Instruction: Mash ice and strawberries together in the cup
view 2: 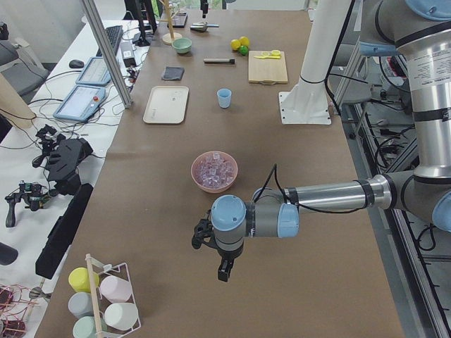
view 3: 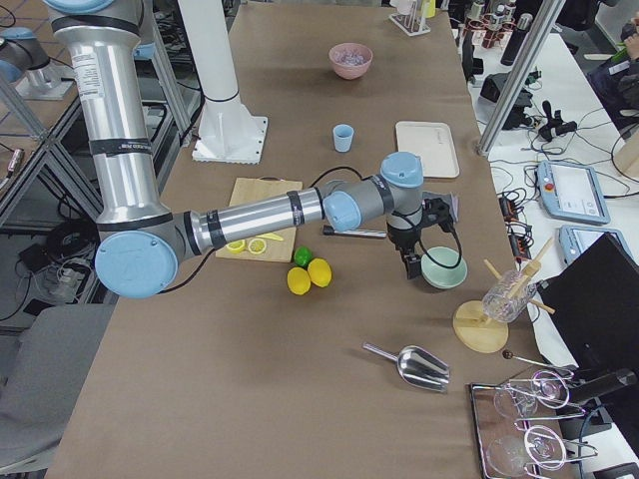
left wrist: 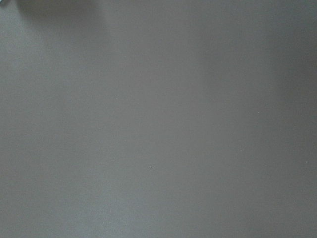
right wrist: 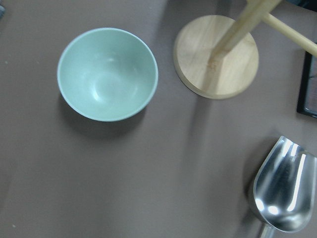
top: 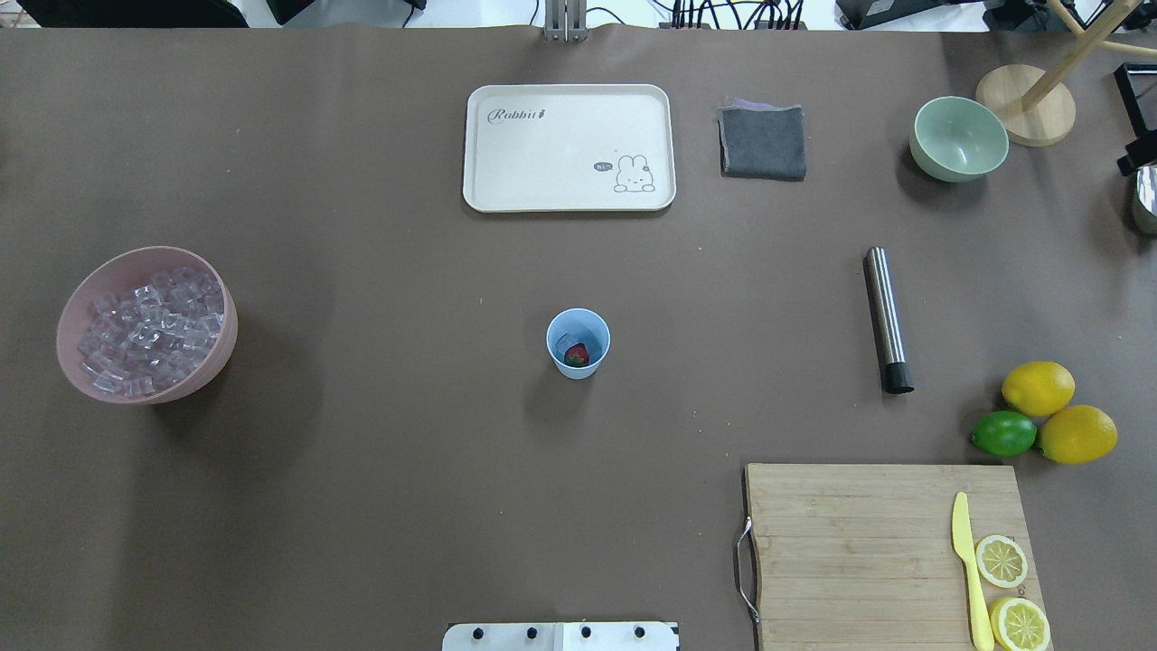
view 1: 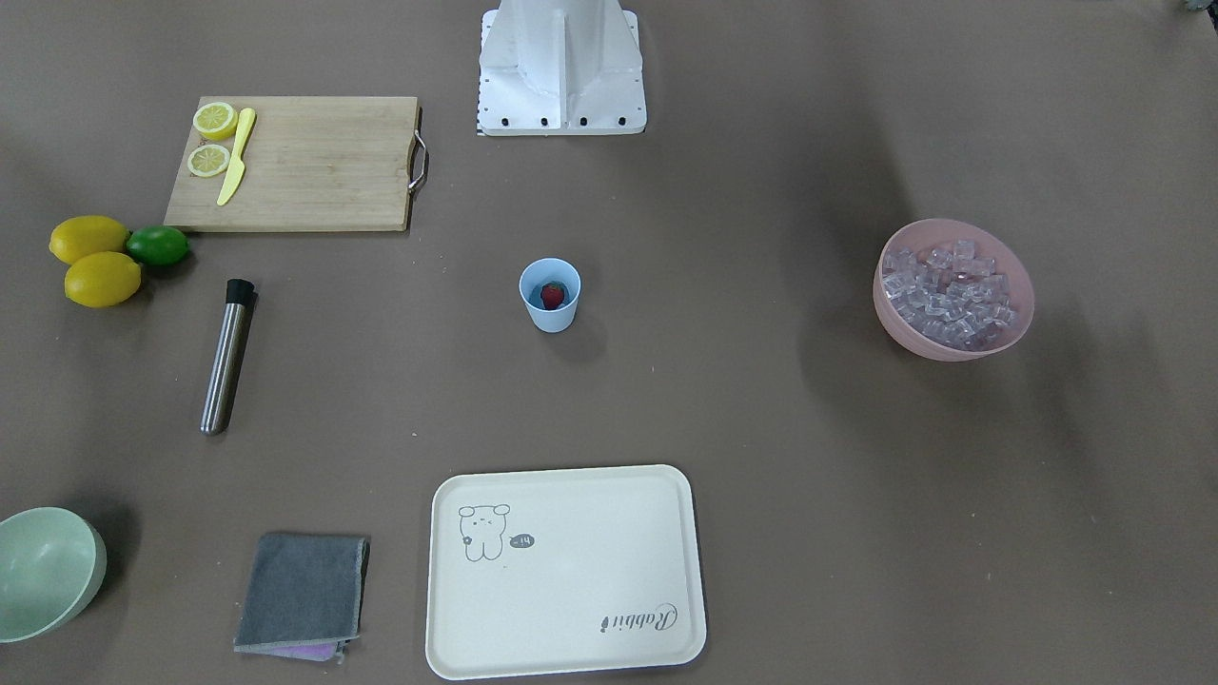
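Note:
The light blue cup (top: 578,343) stands upright at the table's middle, also seen in the front view (view 1: 550,297). Inside it lie a red strawberry (top: 578,355) and a clear ice cube (top: 566,344). More ice (top: 149,318) fills the pink bowl (top: 215,357) on the table's left side. My left gripper (view 2: 223,268) hangs over bare table beyond that bowl, far from the cup. My right gripper (view 3: 410,263) hovers near the pale green bowl (view 3: 442,269). Both grippers show only in the side views, and both are open.
A steel muddler (top: 886,318) lies right of the cup. A cream tray (top: 568,199), grey cloth (top: 763,142) and green bowl (top: 958,137) line the far side. A cutting board (top: 850,542) holds lemon slices and a yellow knife; lemons (top: 1038,387) and a lime (top: 1003,433) lie beside it. A metal scoop (right wrist: 285,191) lies nearby.

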Tool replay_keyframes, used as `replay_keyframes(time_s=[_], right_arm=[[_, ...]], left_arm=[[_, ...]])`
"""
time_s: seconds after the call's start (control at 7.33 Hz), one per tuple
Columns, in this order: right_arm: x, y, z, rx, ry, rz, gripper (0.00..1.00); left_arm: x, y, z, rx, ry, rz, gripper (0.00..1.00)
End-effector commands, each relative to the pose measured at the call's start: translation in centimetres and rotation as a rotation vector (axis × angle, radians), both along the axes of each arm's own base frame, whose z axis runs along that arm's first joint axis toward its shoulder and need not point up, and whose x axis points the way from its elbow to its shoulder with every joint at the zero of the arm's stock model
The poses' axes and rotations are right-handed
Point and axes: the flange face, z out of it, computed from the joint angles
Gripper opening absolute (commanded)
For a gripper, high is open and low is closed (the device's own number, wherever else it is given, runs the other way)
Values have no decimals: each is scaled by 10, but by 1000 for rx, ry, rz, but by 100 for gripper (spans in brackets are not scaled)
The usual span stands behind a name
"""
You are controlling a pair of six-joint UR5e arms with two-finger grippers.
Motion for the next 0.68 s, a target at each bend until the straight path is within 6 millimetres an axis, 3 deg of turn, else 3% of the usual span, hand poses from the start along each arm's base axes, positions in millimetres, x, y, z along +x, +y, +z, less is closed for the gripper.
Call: replay_keyframes(time_s=[0.0, 0.14, 0.27, 0.55], right_arm=[[80, 24, 43, -99, 56, -119, 100], [97, 39, 83, -183, 59, -137, 100], [101, 70, 136, -281, 45, -138, 100], [94, 96, 164, -362, -59, -100, 100]], left_arm=[[0, 0, 1, -3, -1, -1, 98], [0, 1, 2, -4, -1, -1, 98], [0, 1, 2, -6, -1, -1, 98], [0, 3, 3, -6, -1, 0, 98]])
